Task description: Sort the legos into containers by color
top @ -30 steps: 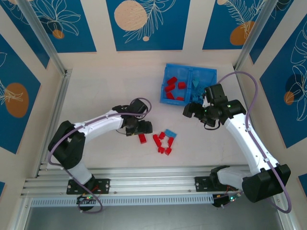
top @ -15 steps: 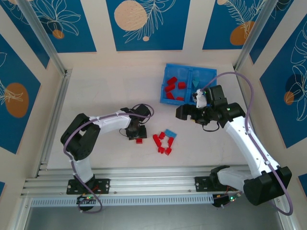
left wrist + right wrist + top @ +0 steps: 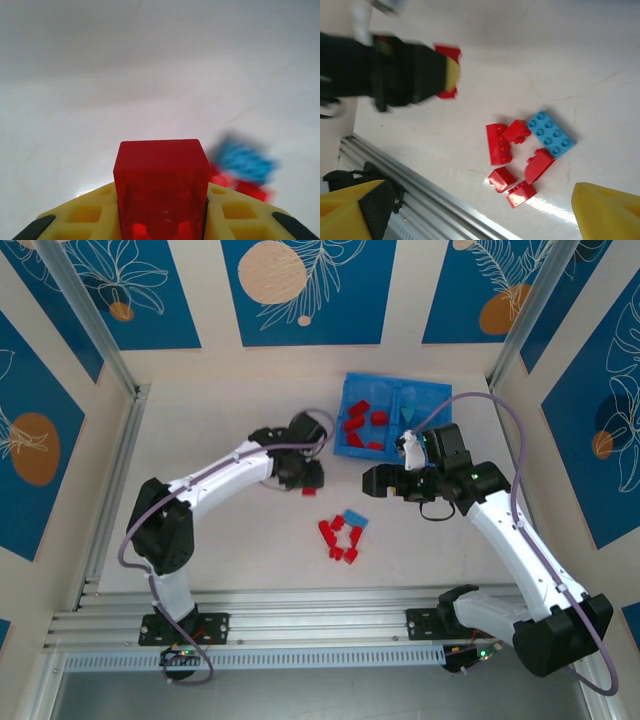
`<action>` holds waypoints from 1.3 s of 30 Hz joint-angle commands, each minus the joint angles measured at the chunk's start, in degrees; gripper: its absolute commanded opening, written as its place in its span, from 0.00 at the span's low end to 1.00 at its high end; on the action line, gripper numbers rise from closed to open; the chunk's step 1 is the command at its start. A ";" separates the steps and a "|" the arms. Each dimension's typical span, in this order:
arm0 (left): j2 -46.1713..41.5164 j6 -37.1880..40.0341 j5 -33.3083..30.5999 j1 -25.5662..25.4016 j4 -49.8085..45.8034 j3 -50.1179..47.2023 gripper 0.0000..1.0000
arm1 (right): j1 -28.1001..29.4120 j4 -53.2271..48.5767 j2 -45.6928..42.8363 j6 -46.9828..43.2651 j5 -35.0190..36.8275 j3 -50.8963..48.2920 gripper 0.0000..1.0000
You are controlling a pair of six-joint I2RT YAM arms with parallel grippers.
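**Desk:** What's in the left gripper (image 3: pixel 161 220)?

**Operator:** I have it closed on one red lego (image 3: pixel 161 175). On my left wrist feed the brick stands upright between the yellow pads (image 3: pixel 95 212), with its smooth top face towards the camera. From the top camera, I see the brick held over the table (image 3: pixel 230 410), just left of the tray's near-left corner and outside the tray.

**Desk:** And the right gripper (image 3: pixel 371 481)?

**Operator:** Its jaws are spread wide with nothing between them. It sits just in front of the tray, above the loose pile. Through its own camera I'm looking down between its two yellow fingers (image 3: pixel 607 210) at that pile.

**Desk:** What's in the pile?

**Operator:** Five red legos (image 3: pixel 498 144) and one light blue lego (image 3: pixel 549 134). They are bunched close together on the table, and the blue one sits at the edge nearest the tray.

**Desk:** And the containers?

**Operator:** It's one bright blue tray (image 3: pixel 341 420) at the back of the table, just right of centre, split down the middle. The left compartment (image 3: pixel 349 445) holds several red bricks. The right compartment (image 3: pixel 425 400) holds light blue ones, but my right arm covers part of it, so I can't count them.
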 commanded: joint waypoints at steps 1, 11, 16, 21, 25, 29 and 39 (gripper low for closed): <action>3.44 7.37 -0.58 -0.61 -2.06 12.21 0.29 | -0.21 1.72 -2.98 3.16 8.77 -0.29 0.93; 31.58 18.42 -1.80 -0.61 2.35 50.77 0.28 | -1.17 -1.06 -6.74 6.13 19.68 0.03 0.93; 40.39 16.14 -3.12 -0.65 10.33 57.97 0.29 | -1.28 -3.55 -8.46 7.85 20.32 0.21 0.93; 45.05 13.76 -4.12 -0.60 14.57 62.80 0.39 | -1.24 -4.52 -10.83 9.10 20.56 -0.27 0.92; 44.20 13.05 -3.98 -0.64 16.10 64.89 0.54 | -1.28 -3.65 -12.44 8.47 20.58 -1.51 0.92; 39.97 15.85 -4.80 -0.62 14.74 64.88 0.56 | -1.26 -2.24 -12.76 6.11 18.57 -2.93 0.92; 17.00 29.24 -0.19 -0.65 8.83 49.62 0.59 | 2.65 0.98 -6.35 -16.76 7.29 -7.73 0.92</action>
